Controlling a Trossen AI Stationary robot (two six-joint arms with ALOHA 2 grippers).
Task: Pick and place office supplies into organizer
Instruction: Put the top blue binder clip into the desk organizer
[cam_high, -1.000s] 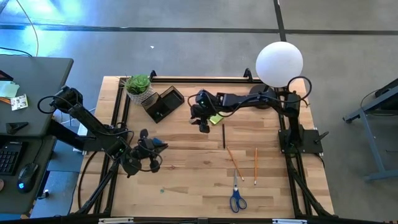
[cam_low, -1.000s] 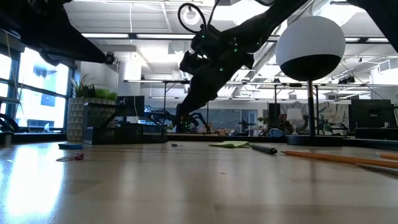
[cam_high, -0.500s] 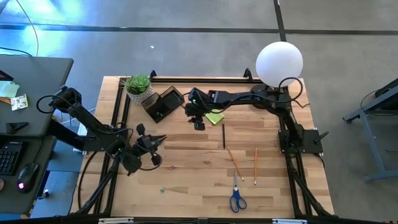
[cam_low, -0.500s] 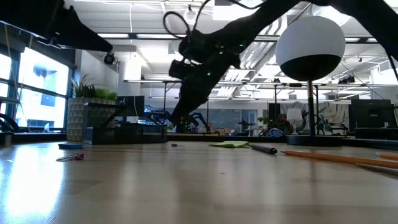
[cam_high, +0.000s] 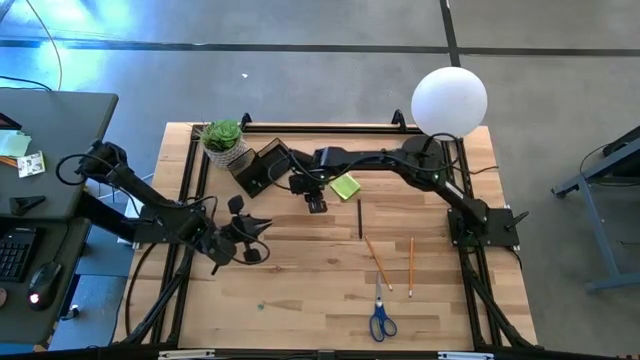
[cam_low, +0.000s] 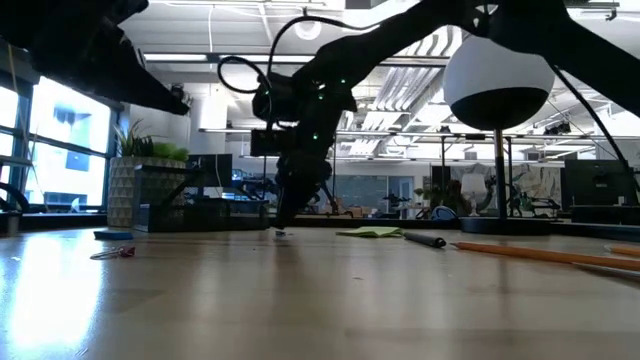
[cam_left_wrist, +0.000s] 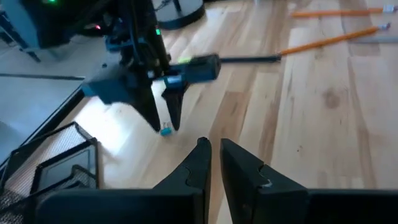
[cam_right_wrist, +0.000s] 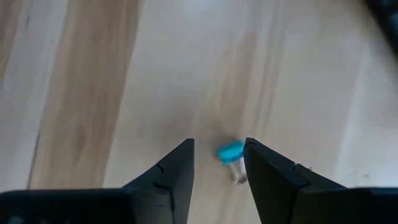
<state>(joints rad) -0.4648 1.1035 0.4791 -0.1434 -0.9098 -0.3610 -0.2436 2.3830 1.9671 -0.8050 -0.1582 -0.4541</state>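
Office supplies mostly lie loose on the table (cam_high: 300, 290): 2 pencils (cam_high: 378, 262), scissors (cam_high: 380, 318), pen (cam_high: 360, 217), sticky-note pad (cam_high: 346, 186). Right gripper (cam_right_wrist: 217, 163), fingers apart, straddles a tiny blue piece (cam_right_wrist: 229, 151) near the organizer (cam_high: 262, 166) by the far edge. Left gripper (cam_left_wrist: 212, 163) waits nearly closed.

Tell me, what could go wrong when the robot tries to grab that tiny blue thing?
1. The blue piece is tiny and sits off-centre between the right gripper jaws, near one side, so it may get pushed away or pop out.
2. The organizer stands close beside that arm, which might bump it when it lifts.
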